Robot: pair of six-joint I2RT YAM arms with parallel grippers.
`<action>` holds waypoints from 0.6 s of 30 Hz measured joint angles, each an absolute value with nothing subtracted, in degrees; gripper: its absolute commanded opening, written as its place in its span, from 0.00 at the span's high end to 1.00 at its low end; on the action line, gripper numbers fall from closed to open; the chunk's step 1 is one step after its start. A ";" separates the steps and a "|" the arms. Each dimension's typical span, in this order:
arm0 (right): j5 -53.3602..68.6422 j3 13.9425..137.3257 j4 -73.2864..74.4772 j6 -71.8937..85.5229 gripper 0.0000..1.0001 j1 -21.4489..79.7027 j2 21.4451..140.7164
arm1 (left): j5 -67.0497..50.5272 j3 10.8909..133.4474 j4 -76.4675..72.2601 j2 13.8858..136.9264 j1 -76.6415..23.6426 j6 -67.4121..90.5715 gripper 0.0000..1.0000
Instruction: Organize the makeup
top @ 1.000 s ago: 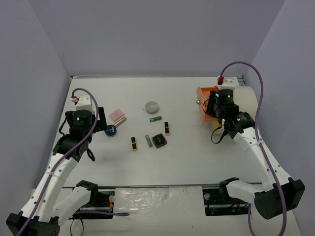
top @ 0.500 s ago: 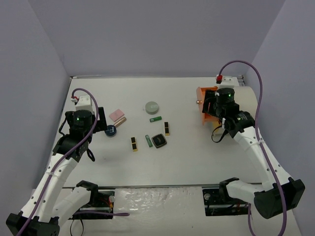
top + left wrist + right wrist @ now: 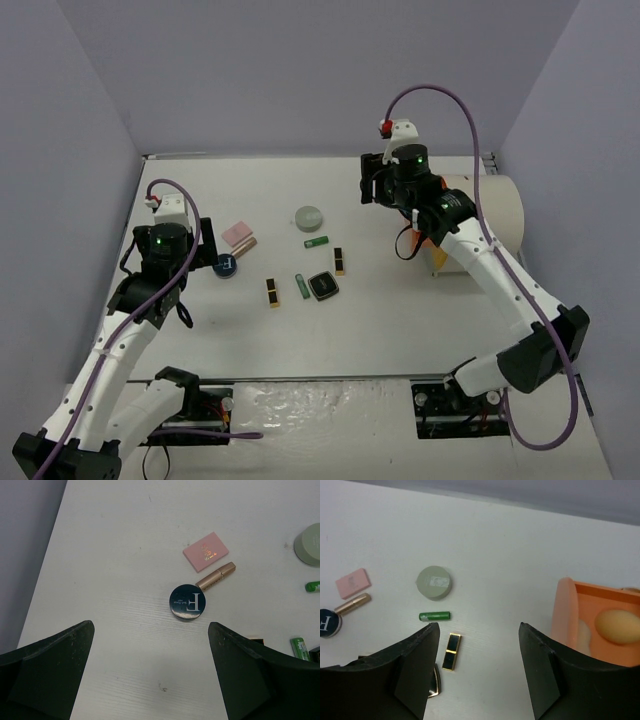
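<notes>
Left wrist view first: the left gripper (image 3: 151,626) hangs over the white table (image 3: 115,540), fingers spread wide and nothing between them. Straight ahead of the fingertips, a touch toward the right finger, lies the blue compact (image 3: 187,602), lid up with a silver letter showing. Just beyond it the rose tube (image 3: 215,576) lies slanted, its near end right at the compact's rim (touching or a hair apart, hard to call). Past that, the pink palette (image 3: 206,551) lies flat. Far out on the right-finger side, the green compact (image 3: 310,544) peeks in at the frame edge.

Over to the right wrist: the right gripper (image 3: 479,627) hangs high above the table, jaws also wide apart and holding nothing. Ahead and toward its left finger sits the green compact, round and pale. Nearer the hand a green tube (image 3: 434,615) lies crosswise. Nearer still, in the gap close to the left finger, a black-gold lipstick (image 3: 452,651) lies lengthwise. Off by the right finger stands an orange drawer (image 3: 564,610) with a peach sponge (image 3: 616,626) lying in it.

From the top camera, the black compact (image 3: 322,286) lies in the cluster between the two grippers. A second green tube (image 3: 301,286) lies just beside it and a second lipstick (image 3: 273,292) is a little farther toward the left gripper. The right arm reaches across in front of the cream drum (image 3: 500,205).
</notes>
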State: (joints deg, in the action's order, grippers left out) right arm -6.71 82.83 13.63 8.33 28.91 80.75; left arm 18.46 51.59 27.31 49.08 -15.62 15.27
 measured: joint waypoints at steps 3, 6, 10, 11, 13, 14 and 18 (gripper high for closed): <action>-8.66 82.81 14.11 9.29 0.39 29.21 84.86 | 18.46 51.59 27.45 49.08 -15.62 15.27 0.03; -11.55 82.56 14.42 10.29 0.39 29.21 87.41 | 18.46 51.59 27.59 49.08 -15.62 15.27 0.03; -15.60 82.07 14.55 11.25 0.39 29.02 88.69 | 18.44 51.59 27.62 49.08 -15.62 15.27 0.03; -16.36 82.06 14.53 11.48 0.39 28.89 88.79 | 18.42 51.59 27.62 49.08 -15.62 15.27 0.03; -17.60 82.00 14.48 11.90 0.39 28.44 88.82 | 18.41 51.59 27.63 49.08 -15.62 15.27 0.03; -18.08 81.94 14.45 12.07 0.39 28.09 88.82 | 18.41 51.59 27.64 49.08 -15.62 15.27 0.03; -19.22 81.36 14.11 12.67 0.39 26.28 88.82 | 18.41 51.59 27.64 49.08 -15.62 15.27 0.03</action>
State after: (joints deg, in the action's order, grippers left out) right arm -19.22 81.36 14.11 12.67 26.28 88.82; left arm 18.41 51.59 27.64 49.08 -15.62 15.27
